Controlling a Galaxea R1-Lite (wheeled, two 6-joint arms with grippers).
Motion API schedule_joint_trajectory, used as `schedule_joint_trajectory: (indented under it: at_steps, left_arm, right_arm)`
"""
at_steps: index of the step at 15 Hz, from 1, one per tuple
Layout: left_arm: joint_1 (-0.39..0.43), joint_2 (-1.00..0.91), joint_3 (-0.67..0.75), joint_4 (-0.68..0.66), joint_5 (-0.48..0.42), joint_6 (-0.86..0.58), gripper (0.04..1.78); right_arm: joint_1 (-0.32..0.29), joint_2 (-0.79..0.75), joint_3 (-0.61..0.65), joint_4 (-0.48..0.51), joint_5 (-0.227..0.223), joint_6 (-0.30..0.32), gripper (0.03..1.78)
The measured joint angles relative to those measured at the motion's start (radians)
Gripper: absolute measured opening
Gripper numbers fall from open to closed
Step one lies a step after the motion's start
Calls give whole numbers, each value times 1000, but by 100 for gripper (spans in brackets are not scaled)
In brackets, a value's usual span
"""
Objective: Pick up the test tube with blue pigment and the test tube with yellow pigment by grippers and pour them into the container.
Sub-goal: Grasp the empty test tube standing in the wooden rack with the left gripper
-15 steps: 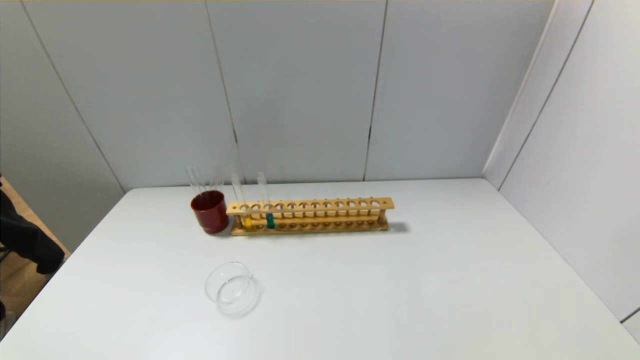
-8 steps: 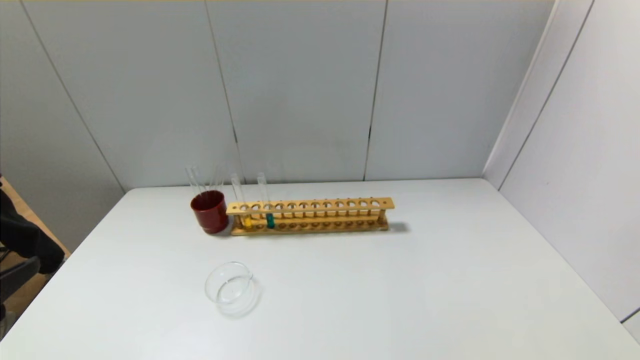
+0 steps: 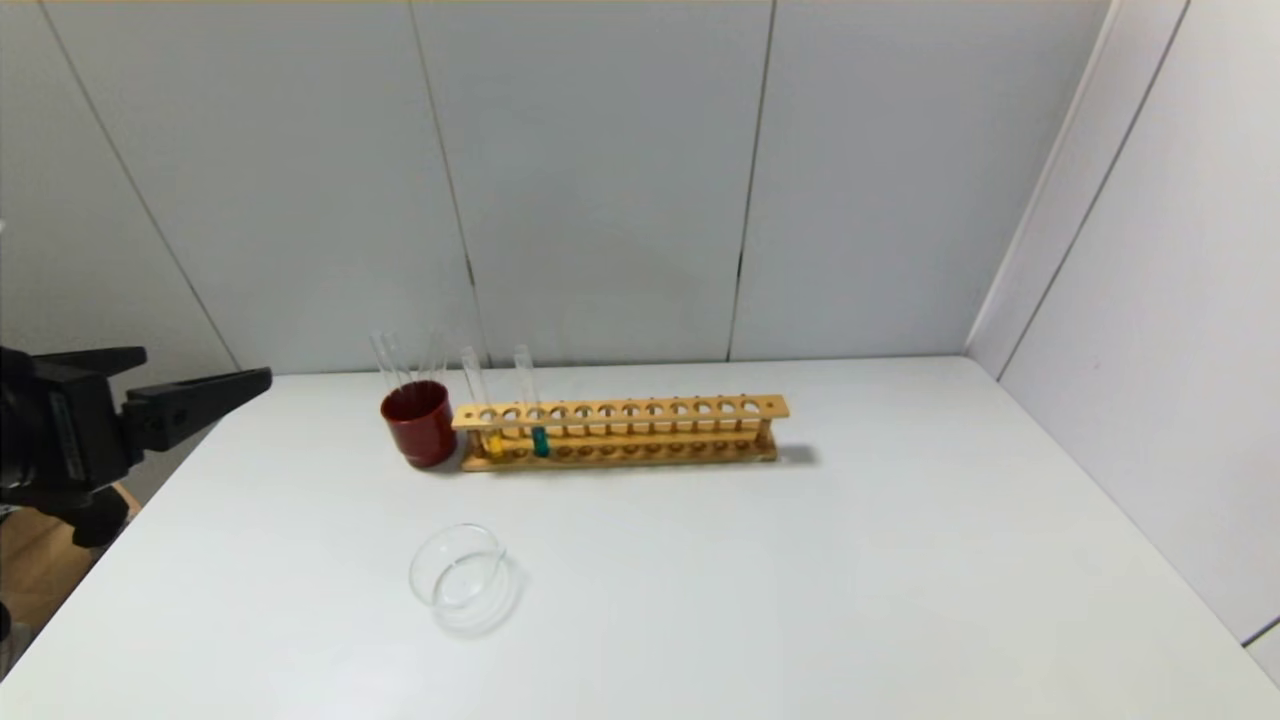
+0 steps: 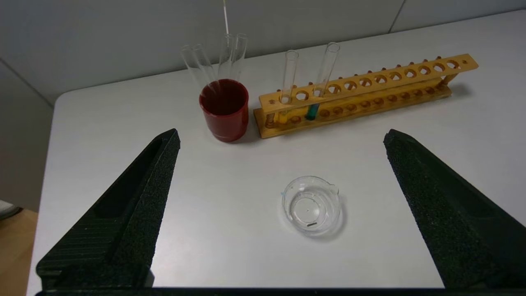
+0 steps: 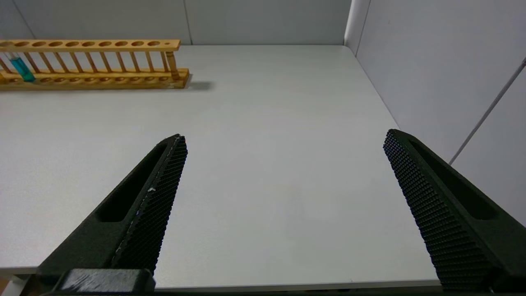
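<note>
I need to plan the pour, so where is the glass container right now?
In the head view the container sits on the white table, left of centre and nearer the robot than the red cup and the wooden test tube rack, touching neither.

Pale grey-white on the flat desk (image 3: 850, 560). Honey-yellow wood on the long rack of round holes (image 3: 640, 425). Teal-blue liquid at the base of one slim clear glass test tube (image 3: 539, 440); yellow liquid at the base of its neighbouring slim clear glass test tube (image 3: 493, 442). Dark red on the opaque round cup (image 3: 418, 424), colourless on the plain glass tubes (image 4: 215, 59) inside. Clear on the low glass dish with pour lip (image 3: 460, 575). Matte black, with finely dotted, grainy pads, on the left end effector (image 4: 281, 139) and the right end effector (image 5: 283, 142).
</note>
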Motion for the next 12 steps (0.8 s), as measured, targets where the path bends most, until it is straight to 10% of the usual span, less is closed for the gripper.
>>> schedule_joint_trajectory:
  at_steps: [12]
  left_arm:
    - [-24, 394, -69, -120, -155, -64, 175]
  right_arm:
    - [0, 0, 0, 0, 0, 0, 175]
